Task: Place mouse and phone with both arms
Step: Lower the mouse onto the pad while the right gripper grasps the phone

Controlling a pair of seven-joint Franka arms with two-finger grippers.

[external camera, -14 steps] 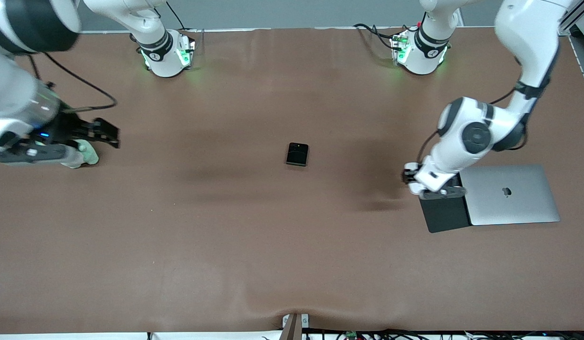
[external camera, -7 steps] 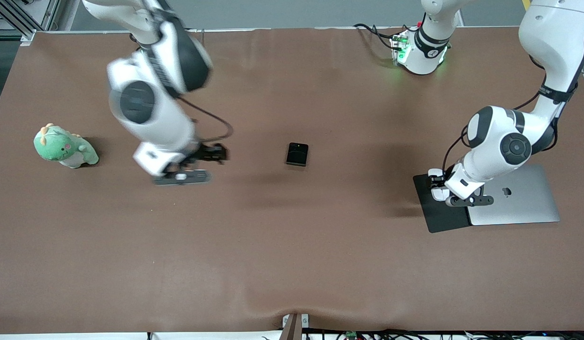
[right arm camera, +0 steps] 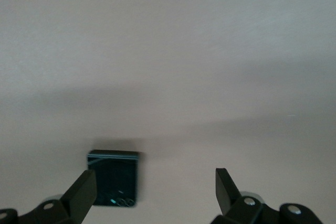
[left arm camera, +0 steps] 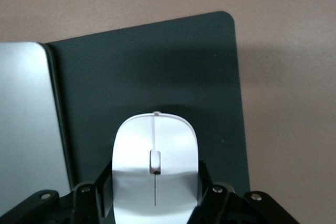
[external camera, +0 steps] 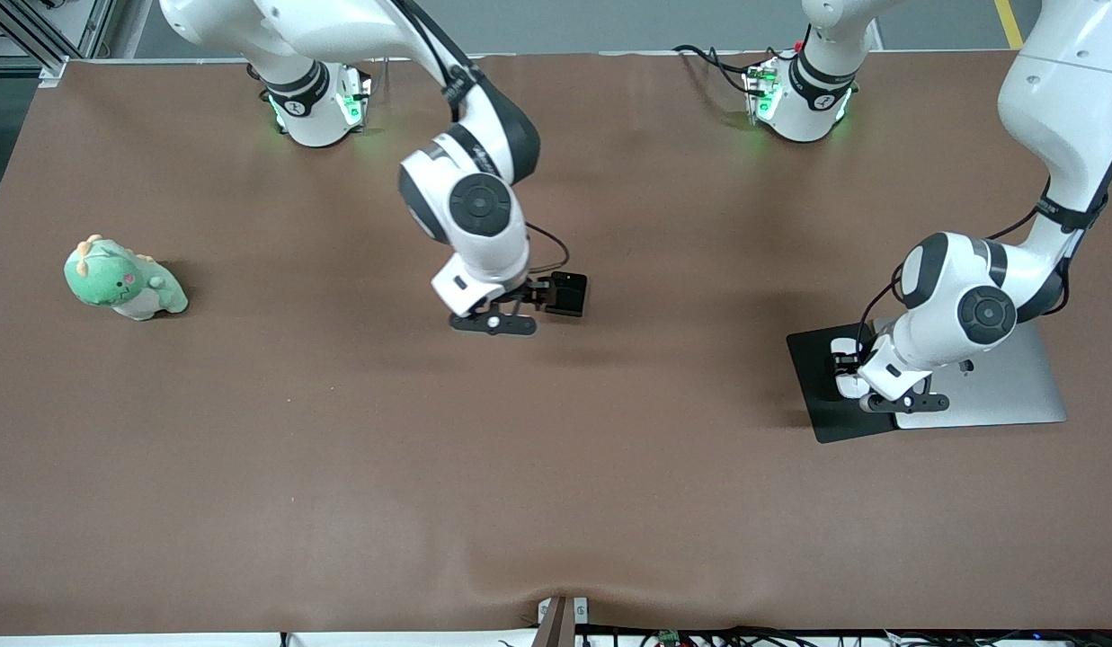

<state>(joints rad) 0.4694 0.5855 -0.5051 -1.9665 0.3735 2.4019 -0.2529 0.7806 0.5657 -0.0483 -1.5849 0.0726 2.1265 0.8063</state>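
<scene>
The white mouse [left arm camera: 155,163] sits between the fingers of my left gripper [left arm camera: 155,192], which is shut on its sides. The left gripper [external camera: 845,370] holds it low over the black mouse pad [external camera: 821,409]; I cannot tell whether it touches. The black phone [external camera: 571,293] lies flat mid-table. My right gripper [external camera: 539,302] is open right beside the phone, well above the table. In the right wrist view the phone [right arm camera: 113,179] lies just inside one finger [right arm camera: 81,192] of the right gripper [right arm camera: 154,190], off its centre.
A closed silver laptop [external camera: 1014,395] lies against the mouse pad [left arm camera: 147,77] at the left arm's end of the table. A green plush dinosaur [external camera: 124,280] stands at the right arm's end. Brown tabletop surrounds the phone.
The right arm swung from beside the plush dinosaur across to the phone. The left gripper carried the mouse from the pad's edge to over the pad, closer to the laptop.
</scene>
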